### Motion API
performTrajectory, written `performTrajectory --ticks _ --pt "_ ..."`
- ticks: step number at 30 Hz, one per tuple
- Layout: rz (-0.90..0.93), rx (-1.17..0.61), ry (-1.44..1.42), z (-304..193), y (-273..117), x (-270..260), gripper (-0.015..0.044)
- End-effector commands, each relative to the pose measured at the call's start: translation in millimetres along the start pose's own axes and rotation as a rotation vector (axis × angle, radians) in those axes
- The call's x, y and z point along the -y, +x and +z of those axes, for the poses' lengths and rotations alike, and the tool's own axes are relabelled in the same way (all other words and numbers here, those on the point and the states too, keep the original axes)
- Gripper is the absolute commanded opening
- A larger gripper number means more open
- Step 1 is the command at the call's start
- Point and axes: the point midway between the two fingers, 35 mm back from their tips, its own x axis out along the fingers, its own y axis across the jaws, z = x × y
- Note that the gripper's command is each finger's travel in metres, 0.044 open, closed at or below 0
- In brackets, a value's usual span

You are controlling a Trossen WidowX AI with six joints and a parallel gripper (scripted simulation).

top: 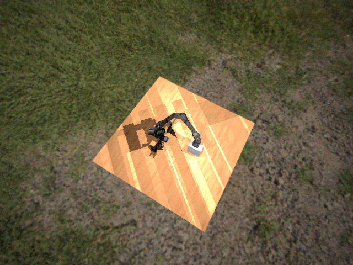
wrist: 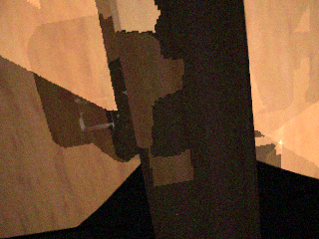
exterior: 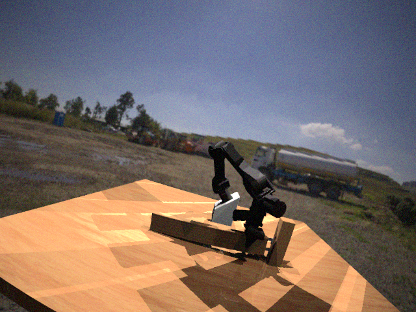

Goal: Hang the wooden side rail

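Observation:
The long wooden side rail (exterior: 194,233) (wrist: 209,149) lies slanted, its far left end on the table (exterior: 67,251) (top: 185,194) and its right end raised close to the headboard post (exterior: 282,240). My gripper (exterior: 252,238) (top: 160,139) comes down from above and is shut on the rail near that right end. In the wrist view the rail is a dark upright band, with the post to its left. A small steel part (wrist: 97,125) shows beside the post. I cannot tell whether the hooks sit on the pins. Deep shadow covers the joint.
The arm's grey base block (exterior: 225,209) (top: 195,148) stands just behind the rail. The table's right edge lies a short way beyond the post. Grass and bare dirt surround the table.

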Motion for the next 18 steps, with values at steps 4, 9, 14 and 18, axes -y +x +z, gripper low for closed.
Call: performTrajectory --ticks 4,9,14,18 --pt "0.012 -0.009 -0.005 -5.8 -6.3 -0.7 0.0000" --pt "0.012 -0.009 -0.005 -6.3 -6.5 -0.2 0.0000" --pt "0.012 -0.009 -0.005 -6.9 -5.9 0.4 0.0000" --pt "0.012 -0.009 -0.005 -7.3 -5.5 0.4 0.0000"
